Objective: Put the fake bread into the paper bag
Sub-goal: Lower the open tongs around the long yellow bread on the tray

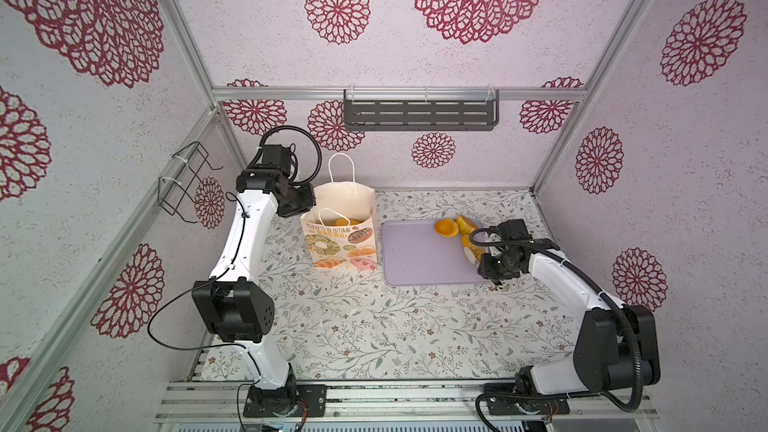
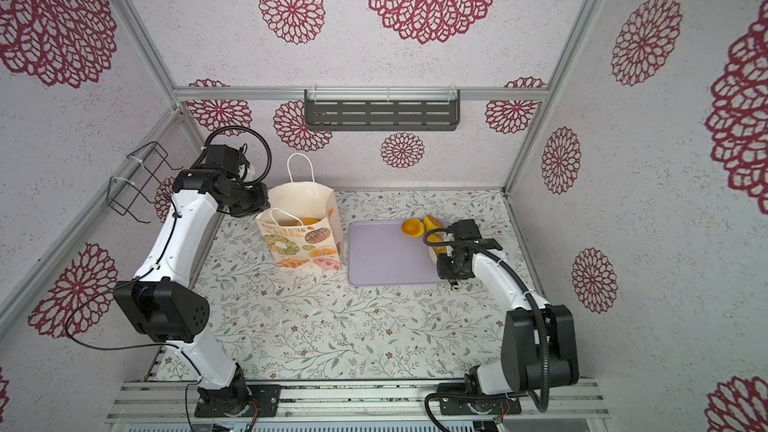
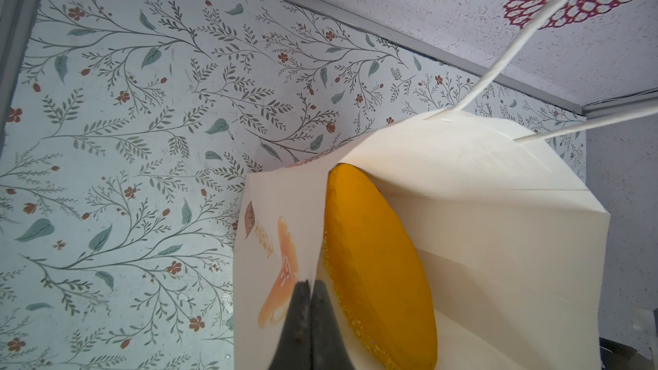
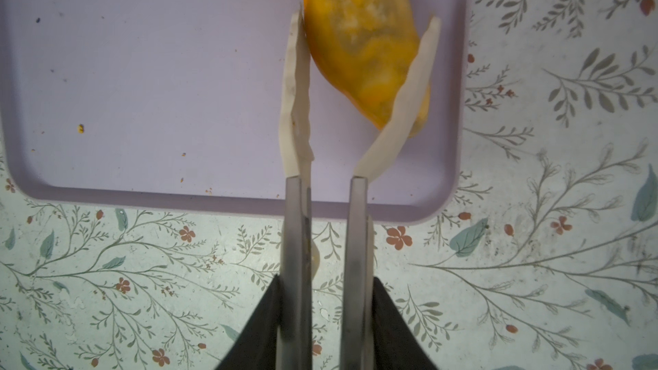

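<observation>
The cream paper bag (image 1: 340, 243) (image 2: 301, 243) stands open at the back left of the table. My left gripper (image 3: 309, 282) (image 1: 307, 201) is shut on the bag's rim (image 3: 285, 208). An orange oval loaf (image 3: 377, 261) (image 1: 353, 220) lies inside. On the lilac tray (image 1: 419, 259) (image 4: 142, 83), my right gripper (image 4: 366, 19) (image 1: 471, 251) has its long white-tipped fingers (image 4: 295, 101) part open around the near end of an orange fake bread loaf (image 4: 359, 37), which rests on the tray. A round bun (image 1: 445, 227) (image 2: 411, 227) and another loaf (image 1: 465, 224) (image 2: 432, 223) lie at the tray's far edge.
A dark slotted shelf (image 1: 419, 114) hangs on the back wall and a black wire rack (image 1: 183, 180) on the left wall. Small crumbs (image 4: 81, 129) dot the tray. The right arm reaches over the tray's right edge (image 4: 459, 101).
</observation>
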Robot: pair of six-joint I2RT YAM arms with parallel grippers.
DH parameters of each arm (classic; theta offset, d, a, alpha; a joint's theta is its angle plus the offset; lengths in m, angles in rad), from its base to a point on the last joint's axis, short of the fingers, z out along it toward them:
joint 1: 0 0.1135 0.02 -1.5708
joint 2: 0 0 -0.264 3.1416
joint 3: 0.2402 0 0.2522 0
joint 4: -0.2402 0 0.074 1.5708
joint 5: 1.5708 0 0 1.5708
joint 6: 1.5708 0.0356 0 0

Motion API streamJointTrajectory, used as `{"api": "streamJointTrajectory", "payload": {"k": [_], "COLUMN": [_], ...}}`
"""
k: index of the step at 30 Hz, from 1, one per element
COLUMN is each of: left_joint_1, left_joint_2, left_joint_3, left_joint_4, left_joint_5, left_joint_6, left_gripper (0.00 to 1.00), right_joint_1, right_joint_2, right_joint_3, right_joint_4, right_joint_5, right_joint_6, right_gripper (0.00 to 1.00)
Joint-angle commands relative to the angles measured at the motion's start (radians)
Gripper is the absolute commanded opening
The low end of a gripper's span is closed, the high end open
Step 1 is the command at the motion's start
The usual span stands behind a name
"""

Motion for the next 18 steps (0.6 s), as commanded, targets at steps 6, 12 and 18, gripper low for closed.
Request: {"api": "streamJointTrajectory", "payload": {"k": [6, 12, 18], "left_joint_1": [-0.011, -0.011, -0.011], "left_joint_2": [-0.005, -0.003, -0.004], "left_joint_3": [0.001, 0.001, 0.001], "left_joint_4": [0.011, 0.009, 0.008], "left_joint_5": [-0.003, -0.007, -0.009], "left_joint_6": [0.001, 0.002, 0.004], "left_gripper": [0.00, 0.00, 0.01], "right_joint_1": [-0.006, -0.006, -0.006], "right_joint_2": [0.007, 0.052, 0.084], "right_joint_3": [0.059, 0.079, 0.073], "right_joint_4": [0.003, 0.011, 0.026], "right_joint_5": [0.035, 0.023, -0.002], "right_joint_6": [-0.028, -0.033, -0.030], "right_gripper": [0.48, 0.48, 0.44]}}
